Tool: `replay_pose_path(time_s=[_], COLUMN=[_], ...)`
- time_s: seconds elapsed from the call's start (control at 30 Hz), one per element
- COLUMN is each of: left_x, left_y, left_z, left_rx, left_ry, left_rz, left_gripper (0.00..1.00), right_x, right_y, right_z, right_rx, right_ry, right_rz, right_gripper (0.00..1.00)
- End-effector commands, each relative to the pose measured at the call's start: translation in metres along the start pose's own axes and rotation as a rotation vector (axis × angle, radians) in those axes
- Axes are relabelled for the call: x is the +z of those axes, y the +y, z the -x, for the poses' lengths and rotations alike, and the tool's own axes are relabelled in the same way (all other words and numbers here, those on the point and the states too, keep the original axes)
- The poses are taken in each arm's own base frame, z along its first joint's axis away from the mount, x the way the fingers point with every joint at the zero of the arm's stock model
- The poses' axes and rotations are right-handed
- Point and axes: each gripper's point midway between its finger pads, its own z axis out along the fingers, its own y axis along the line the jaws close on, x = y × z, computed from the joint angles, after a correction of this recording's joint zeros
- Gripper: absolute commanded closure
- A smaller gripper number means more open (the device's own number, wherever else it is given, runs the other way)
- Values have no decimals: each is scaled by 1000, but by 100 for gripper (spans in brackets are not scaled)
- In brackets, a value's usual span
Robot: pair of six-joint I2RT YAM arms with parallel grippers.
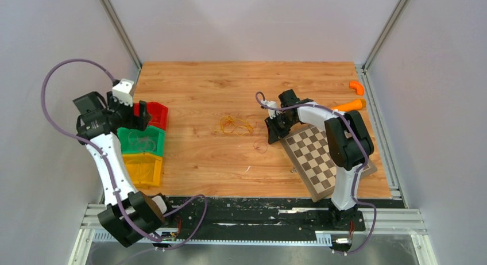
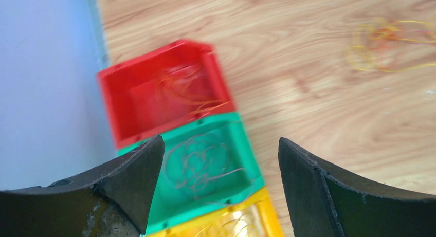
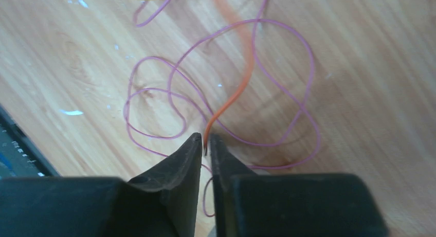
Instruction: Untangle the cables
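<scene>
We show the right gripper (image 3: pixel 205 144) nipping only the very tip of the orange cable (image 3: pixel 241 77), whose long axis runs left toward the mid-table tangle (image 1: pixel 235 125), crossing a looped pink cable (image 3: pixel 127 106), so a pull may slip it free or drag those loops; the left gripper (image 2: pixel 220 142) gapes empty over the left-edge bins (image 2: pixel 108 103).

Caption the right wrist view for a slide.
Right hand, tips nearly shut on the end of an orange cable, above pink cable loops on the wooden table.
</scene>
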Motion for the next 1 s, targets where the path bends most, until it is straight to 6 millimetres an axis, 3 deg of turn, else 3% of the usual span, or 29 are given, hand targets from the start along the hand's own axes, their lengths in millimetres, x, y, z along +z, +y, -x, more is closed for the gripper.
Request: replay_pose_path(time_s=[0.0, 0.03, 0.13, 0.23, 0.37, 0.4, 0.57, 0.67, 0.83, 0.97], left_x=[24, 31, 66, 99, 150, 154, 195, 210, 226, 232], left_y=[-81, -90, -140, -170, -209, -220, -249, -257, -267, -273], left_z=[28, 32, 29, 30, 12, 15, -8, -15, -29, -35], left_rx=[-23, -18, -90, -129, -229, -221, -224, -215, -250, -259], left_ry=[-37, -45, 13, 36, 165, 170, 272, 303, 356, 372], left_rz=[-290, -317, -474, -551, -656, -687, -743, -745, -771, -794], left_gripper=[11, 11, 13, 17, 25, 29, 41, 44, 58, 59], right_x=[-14, -19, -34, -43, -44, -42, -24, -12, 13, 32], right_y=[9, 11, 16, 22, 29, 31, 28, 30, 43, 42], right_z=[-2, 5, 31, 53, 72, 75, 90, 98, 107, 105], right_rx=[4, -5, -36, -48, -28, -21, 18, 14, -22, -26], right_ry=[20, 5, -56, -105, -142, -146, -152, -155, -138, -112], right_rz=[19, 18, 15, 35, 87, 105, 156, 181, 207, 203], right_gripper=[73, 63, 41, 32, 31, 31, 32, 33, 33, 35])
